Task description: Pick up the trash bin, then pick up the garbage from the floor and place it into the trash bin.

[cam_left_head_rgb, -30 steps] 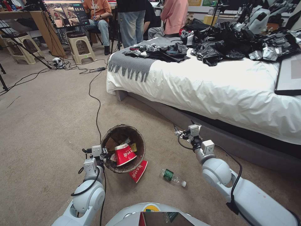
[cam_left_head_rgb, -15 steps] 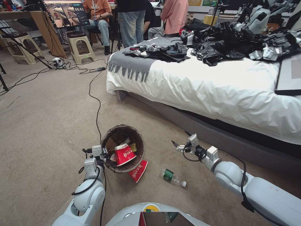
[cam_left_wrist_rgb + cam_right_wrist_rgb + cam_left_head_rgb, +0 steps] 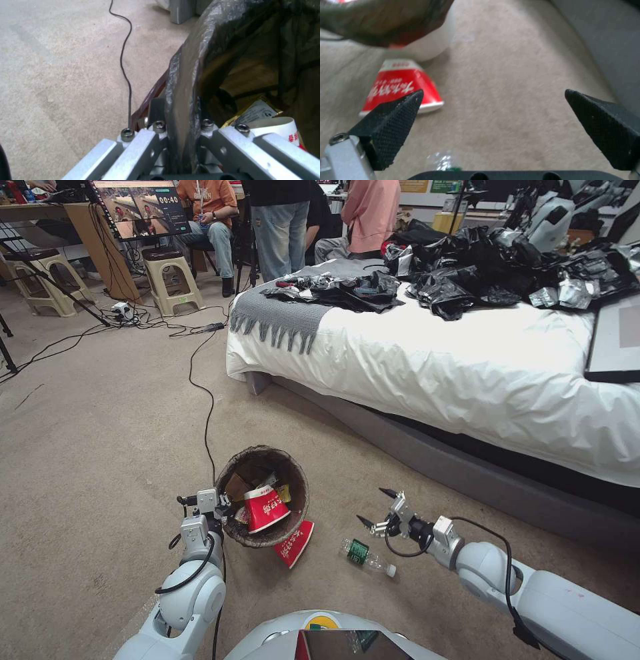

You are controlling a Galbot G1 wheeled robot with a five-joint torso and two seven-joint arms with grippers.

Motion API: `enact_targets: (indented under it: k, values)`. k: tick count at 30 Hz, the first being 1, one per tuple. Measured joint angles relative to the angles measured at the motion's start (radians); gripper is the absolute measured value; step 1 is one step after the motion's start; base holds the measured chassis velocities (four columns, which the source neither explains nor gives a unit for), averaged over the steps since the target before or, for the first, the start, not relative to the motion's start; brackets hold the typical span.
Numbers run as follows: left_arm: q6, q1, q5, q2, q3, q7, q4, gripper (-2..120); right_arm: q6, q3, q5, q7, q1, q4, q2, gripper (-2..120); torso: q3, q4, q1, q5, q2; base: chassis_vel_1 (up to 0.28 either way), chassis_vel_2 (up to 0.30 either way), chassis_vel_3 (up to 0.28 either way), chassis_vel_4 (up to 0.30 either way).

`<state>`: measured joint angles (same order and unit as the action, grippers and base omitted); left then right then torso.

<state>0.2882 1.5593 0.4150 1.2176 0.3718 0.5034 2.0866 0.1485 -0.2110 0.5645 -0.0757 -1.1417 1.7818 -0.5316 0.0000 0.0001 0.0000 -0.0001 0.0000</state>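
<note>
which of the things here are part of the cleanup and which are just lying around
Part of the job: trash bin, noodle cup on floor, bottle, left gripper, right gripper.
Just lying around: bed, black bags, cable, stools.

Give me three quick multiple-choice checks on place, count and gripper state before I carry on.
1. Where does the bottle lie?
A. in the trash bin
B. on the carpet beside the right gripper
C. on the bed

2. How many noodle cups lie on the floor outside the trash bin?
A. none
B. one
C. three

3. How does the left gripper stand?
A. shut on the bin's rim
B. open above the floor
C. holding a cup

Key: 1 B, it lies just below the right gripper. 2 B, one red cup lies by the bin. 3 A, the lined rim sits between its fingers.
</note>
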Motion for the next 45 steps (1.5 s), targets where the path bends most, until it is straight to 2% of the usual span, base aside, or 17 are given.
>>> enact_targets:
  k: [7, 11, 45]
  values:
    - [-0.002, -0.001, -0.001, 0.002, 0.000, -0.001, -0.003, 0, 0.009, -0.067, -0.035, -0.027, 0.031, -0.055, -0.029, 100, 0.000, 0.0000, 0.000, 0.0000, 0.000, 0.000, 0.000, 0.000, 0.000]
    - [-0.002, -0.006, 0.001, 0.002, -0.002, -0.001, -0.004, 0, 0.013, -0.114, -0.056, -0.031, 0.059, -0.125, -0.076, 100, 0.000, 0.0000, 0.000, 0.0000, 0.000, 0.000, 0.000, 0.000, 0.000]
    - [-0.002, -0.011, 0.004, 0.006, -0.003, -0.001, -0.005, 0, 0.028, -0.175, -0.131, -0.041, 0.067, -0.361, -0.235, 100, 0.000, -0.0001, 0.000, 0.0000, 0.000, 0.000, 0.000, 0.000, 0.000]
